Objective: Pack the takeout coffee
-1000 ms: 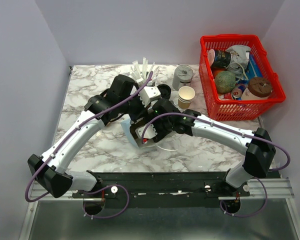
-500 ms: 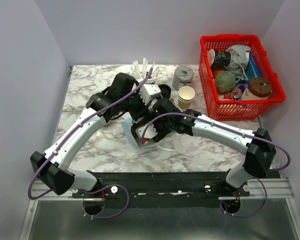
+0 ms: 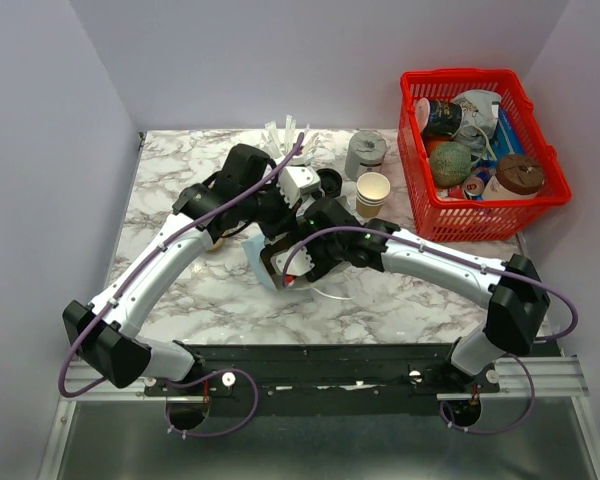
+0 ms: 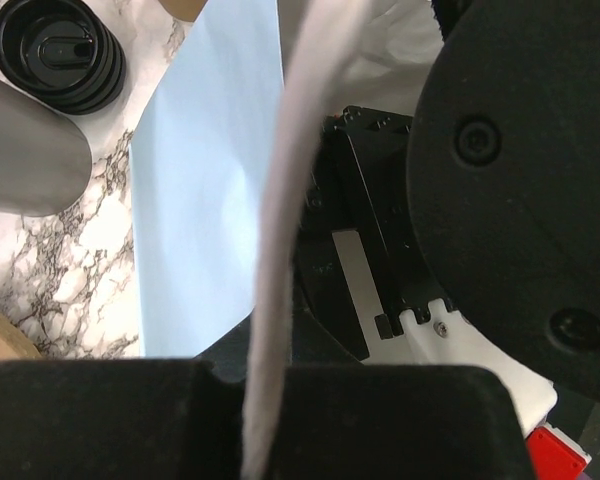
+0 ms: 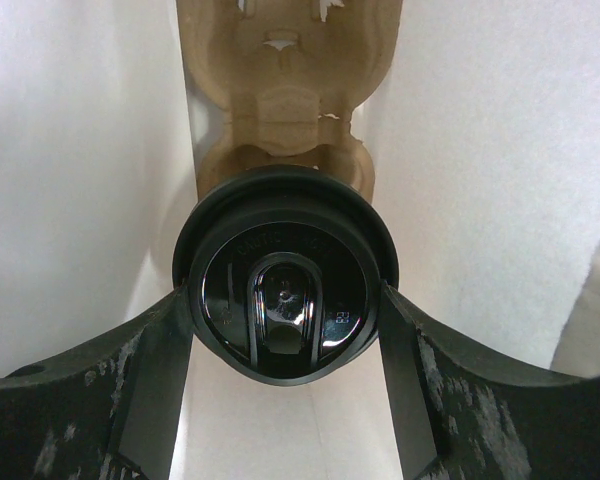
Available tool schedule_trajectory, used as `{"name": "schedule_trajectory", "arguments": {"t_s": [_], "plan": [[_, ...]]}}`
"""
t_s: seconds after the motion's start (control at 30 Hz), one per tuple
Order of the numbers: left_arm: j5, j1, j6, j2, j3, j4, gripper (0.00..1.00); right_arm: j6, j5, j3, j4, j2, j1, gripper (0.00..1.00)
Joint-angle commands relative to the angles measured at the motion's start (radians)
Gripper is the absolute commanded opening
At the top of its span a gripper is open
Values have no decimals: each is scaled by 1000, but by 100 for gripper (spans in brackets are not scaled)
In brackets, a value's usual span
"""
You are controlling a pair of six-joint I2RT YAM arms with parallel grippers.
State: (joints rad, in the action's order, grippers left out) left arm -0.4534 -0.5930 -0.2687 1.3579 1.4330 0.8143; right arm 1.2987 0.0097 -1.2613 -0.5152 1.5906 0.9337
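takeout coffee [image 5: 283,300] sits clamped in the right gripper [image 5: 283,325], right over the pulp carrier [image 5: 280,60]; left gripper [image 4: 263,385] pinches the white bag [image 4: 205,200].

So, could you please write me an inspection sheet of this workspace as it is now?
Surface: marble table, partly hidden by arms.
Job's things: takeout coffee inside white bag, above pulp carrier.
Clutter: paper cups, black lids, grey canister, full red basket.
Grippers: left gripper jaws shut on bag edge; right gripper jaws clasp coffee lid.
Cables: purple cables along both arms.
Surroundings: plain pale walls.
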Motion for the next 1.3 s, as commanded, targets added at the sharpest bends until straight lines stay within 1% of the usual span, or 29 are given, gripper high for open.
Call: {"name": "schedule_trajectory", "arguments": {"t_s": [0.0,0.3,0.33,0.4,0.43,0.5,0.57,0.63,0.67,0.77,0.83,0.97,1.07,1.1,1.27], "plan": [[-68,-7,20,15,-2,105,0,-15,23,-24,83,29,-24,1],[-65,1,14,14,3,106,0,-27,-2,-43,96,80,-44,1],[-59,2,13,15,3,108,0,-30,-31,-44,96,83,-47,1],[-50,7,14,14,6,105,1,-35,-36,-43,96,92,-52,1],[-48,9,13,15,7,105,3,-36,-42,-44,96,95,-58,1],[-42,10,13,15,6,103,15,-35,-50,-43,96,103,-64,1],[-42,12,13,18,10,105,25,-36,-51,-41,98,111,-73,1],[-39,13,16,21,18,108,32,-36,-51,-47,99,124,-79,1],[-34,13,17,23,21,109,38,-36,-51,-47,98,131,-79,1],[-27,12,23,26,26,108,46,-30,-51,-49,96,138,-81,1],[-19,13,26,26,29,109,49,-29,-56,-47,96,135,-81,2],[-7,13,32,26,35,105,55,-33,-62,-47,72,135,-82,12],[7,13,36,27,40,100,57,-44,-63,-55,49,134,-82,32],[9,15,37,27,40,100,57,-45,-65,-56,44,131,-82,42],[7,13,46,21,35,100,57,-73,-66,-66,27,101,-82,58]]}}
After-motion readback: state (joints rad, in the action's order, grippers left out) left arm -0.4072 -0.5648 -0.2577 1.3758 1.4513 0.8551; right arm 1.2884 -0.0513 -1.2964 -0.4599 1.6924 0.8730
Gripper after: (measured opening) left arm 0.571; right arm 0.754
